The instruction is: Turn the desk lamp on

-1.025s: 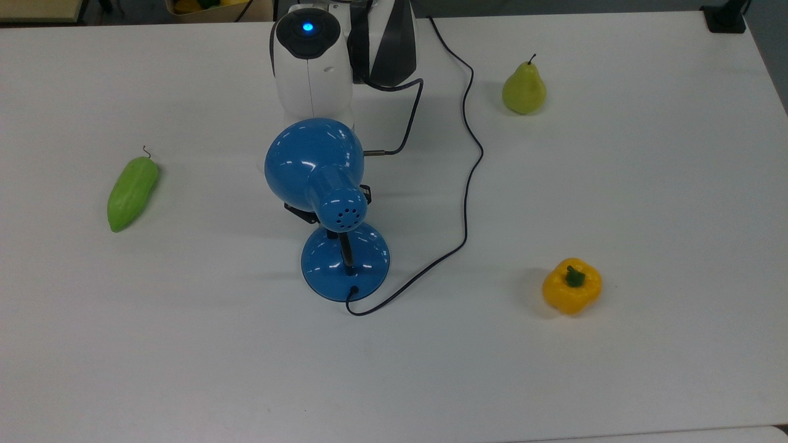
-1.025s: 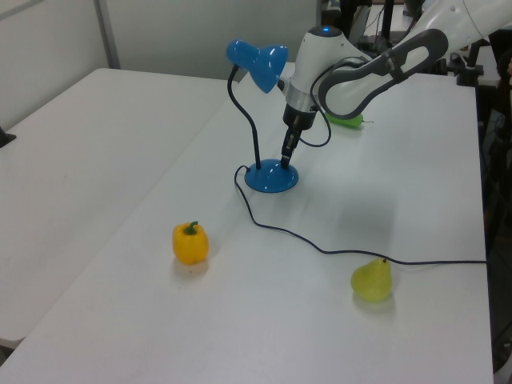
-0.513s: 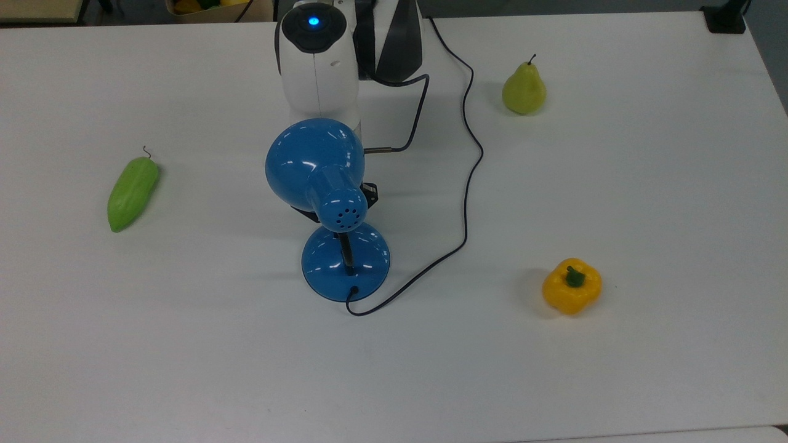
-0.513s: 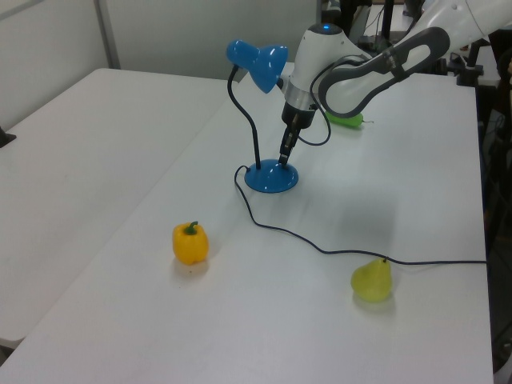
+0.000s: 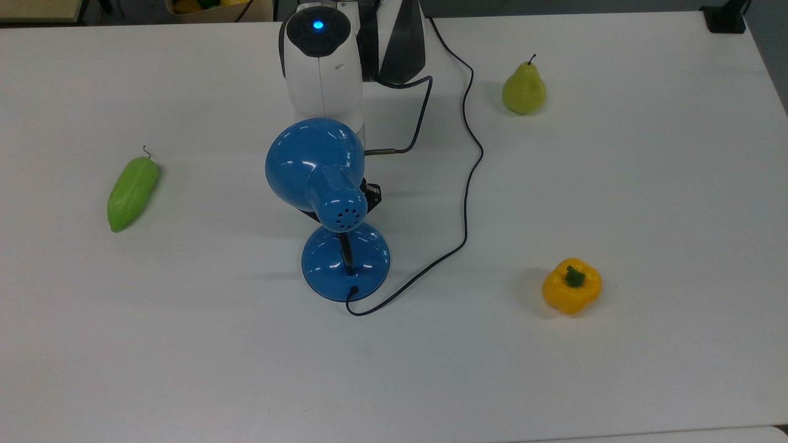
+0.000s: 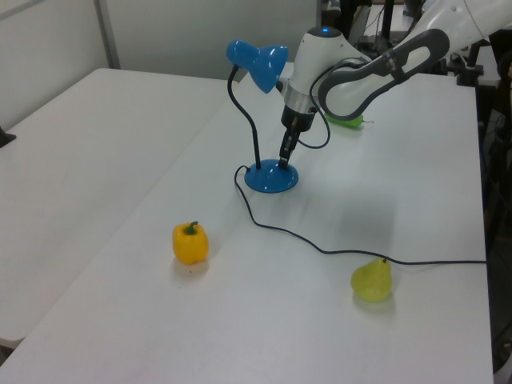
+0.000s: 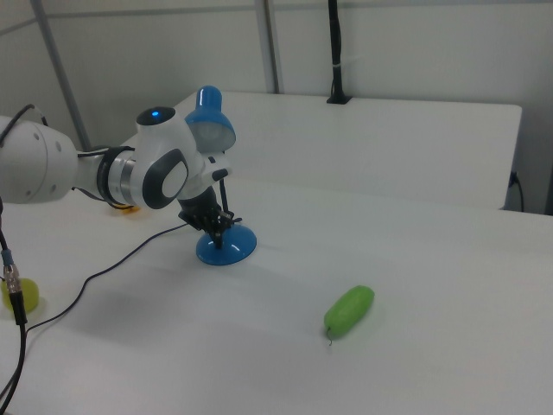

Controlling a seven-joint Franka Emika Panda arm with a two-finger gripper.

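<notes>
One lamp [image 5: 326, 203] stands at the center of the top view, and we see the gripper [image 6: 285, 160] at its base in the left view's upper middle, its fingers together. A pear [image 5: 524, 90] sits upper right.

— Furniture? 
— White table [image 5: 646, 203], with a second white table [image 6: 72, 152] alongside across a narrow gap at the left view's left.
— Walls? 
— Pale panels [image 7: 406, 47] at the far side in the right view, split by thin grey uprights. Black post [image 7: 335, 52] there too.
— Light? 
— Even, soft shadows.
</notes>
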